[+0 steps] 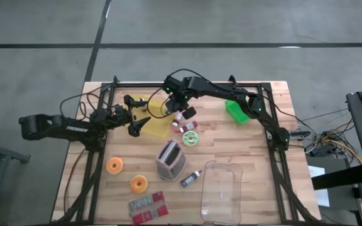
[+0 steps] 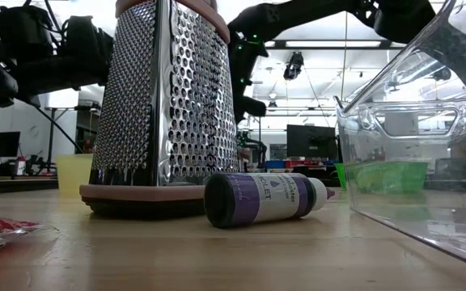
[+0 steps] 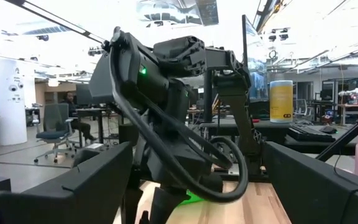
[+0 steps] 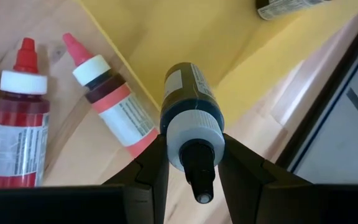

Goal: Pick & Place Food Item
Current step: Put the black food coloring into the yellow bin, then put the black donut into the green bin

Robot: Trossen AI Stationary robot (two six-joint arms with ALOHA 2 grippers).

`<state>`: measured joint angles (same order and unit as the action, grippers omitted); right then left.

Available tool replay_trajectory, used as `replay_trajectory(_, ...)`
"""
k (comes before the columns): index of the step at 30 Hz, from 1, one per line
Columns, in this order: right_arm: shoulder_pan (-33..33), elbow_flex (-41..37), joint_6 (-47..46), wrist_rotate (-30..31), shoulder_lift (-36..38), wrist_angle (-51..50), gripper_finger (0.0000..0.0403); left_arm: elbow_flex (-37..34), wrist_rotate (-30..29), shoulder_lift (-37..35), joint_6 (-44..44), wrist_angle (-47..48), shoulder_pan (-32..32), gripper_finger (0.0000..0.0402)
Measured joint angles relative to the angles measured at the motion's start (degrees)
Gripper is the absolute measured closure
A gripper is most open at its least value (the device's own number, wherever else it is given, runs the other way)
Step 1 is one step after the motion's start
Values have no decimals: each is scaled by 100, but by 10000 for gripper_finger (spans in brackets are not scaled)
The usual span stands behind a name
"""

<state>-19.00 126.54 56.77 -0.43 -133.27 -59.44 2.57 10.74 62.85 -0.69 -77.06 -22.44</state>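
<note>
My right gripper [image 1: 180,105] hangs over the yellow board [image 1: 154,118] at the table's far middle, shut on a dark olive dropper bottle [image 4: 187,99] with a white collar and a black nozzle. A second dark bottle [image 4: 286,5] lies on the board. Beside the board, a red bottle [image 4: 16,134] and a white-capped red one [image 4: 114,102] lie on their sides on the wood. My left gripper [image 1: 136,116] waits open at the board's left edge, its fingers wide apart in the left wrist view [image 3: 197,186]. My right gripper pinches the olive bottle's white collar [image 4: 192,135] between its two fingers, one on each side. The fingers slant steeply down from above. The nozzle points back toward the wrist and the body reaches on below the fingertips, over the board; whether its base touches, I cannot tell.
A metal grater [image 1: 170,159] stands mid-table with a purple bottle [image 1: 191,179] lying beside it. A clear tub [image 1: 222,188] sits at the near right and a green container [image 1: 236,111] at the far right. Two orange rings [image 1: 114,165] and a red packet [image 1: 148,207] lie near left.
</note>
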Motion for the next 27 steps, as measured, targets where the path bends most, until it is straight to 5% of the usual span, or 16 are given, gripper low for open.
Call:
replay_trajectory(10, -2, -22, -144, -1, 0, 79, 299, 0, 2, 0, 0, 0, 0, 42)
replay_trajectory(18, -2, -34, -494, 87, 0, 240, 189, 0, 2, 2, 0, 0, 0, 42)
replay_trajectory(27, 0, -57, -485, 214, 0, 225, 175, 0, 4, 2, 0, 0, 0, 42)
